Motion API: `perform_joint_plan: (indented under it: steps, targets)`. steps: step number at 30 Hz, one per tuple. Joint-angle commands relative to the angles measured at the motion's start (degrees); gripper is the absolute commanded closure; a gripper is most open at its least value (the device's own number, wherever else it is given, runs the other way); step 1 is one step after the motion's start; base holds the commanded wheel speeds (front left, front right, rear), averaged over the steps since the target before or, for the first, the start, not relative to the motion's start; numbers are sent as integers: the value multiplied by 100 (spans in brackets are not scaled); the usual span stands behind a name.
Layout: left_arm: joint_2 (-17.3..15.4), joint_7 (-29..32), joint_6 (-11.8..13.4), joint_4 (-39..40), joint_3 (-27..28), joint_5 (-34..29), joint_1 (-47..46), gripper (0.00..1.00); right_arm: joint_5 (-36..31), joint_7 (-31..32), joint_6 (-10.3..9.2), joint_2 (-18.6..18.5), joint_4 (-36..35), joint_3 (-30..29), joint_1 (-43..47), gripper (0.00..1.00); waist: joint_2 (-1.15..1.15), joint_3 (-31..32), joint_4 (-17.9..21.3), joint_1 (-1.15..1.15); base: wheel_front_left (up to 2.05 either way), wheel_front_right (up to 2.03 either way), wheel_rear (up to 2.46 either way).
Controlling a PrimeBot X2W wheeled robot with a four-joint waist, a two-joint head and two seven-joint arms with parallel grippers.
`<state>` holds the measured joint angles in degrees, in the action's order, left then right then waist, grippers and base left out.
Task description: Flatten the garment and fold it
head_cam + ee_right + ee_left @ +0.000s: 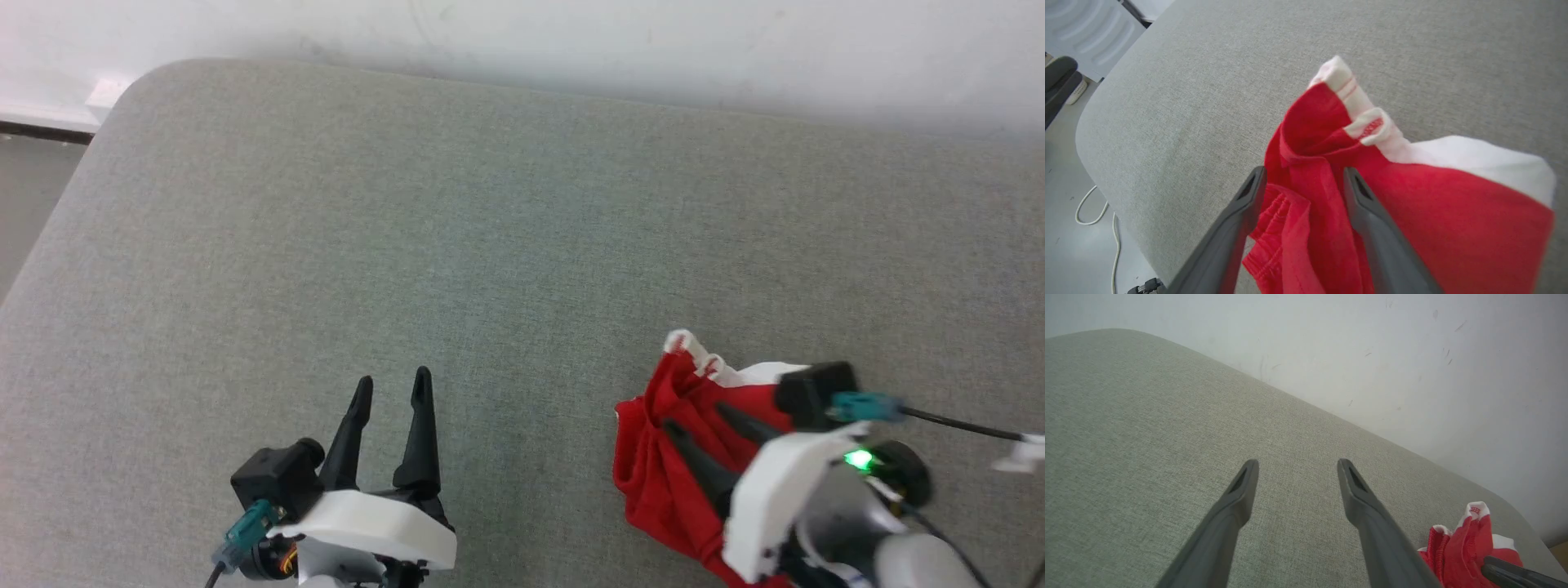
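Jaws stood wide, nothing gripped; right pair straddled the bunched garment
We judged it needed two corners pinched, then drawn apart

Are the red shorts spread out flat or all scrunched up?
Scrunched up. The red shorts lie in a bunched heap with deep folds, and their white trim pokes up.

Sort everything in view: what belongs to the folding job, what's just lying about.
Job: garment, bunched; right gripper, open, straddling a fold; left gripper, open; grey padded surface.
Lying about: white cable on the floor; white ribbed unit.
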<state>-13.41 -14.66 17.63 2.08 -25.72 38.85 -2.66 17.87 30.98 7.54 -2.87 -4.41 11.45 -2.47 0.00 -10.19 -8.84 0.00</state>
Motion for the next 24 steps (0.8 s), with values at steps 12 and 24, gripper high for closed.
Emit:
perform_joint_plan:
  steps: [12,24]
  targets:
    - [-44,-6,-36,67,-24,-49,13,0,-365,215,-5,-1,-1270,-1558,1201,0,0,-90,186,0,0,0,0]
    - [-123,80,-3,123,-75,-105,-81,0,-204,-130,-5,-1,-70,-1356,768,0,0,-203,37,0,0,0,0]
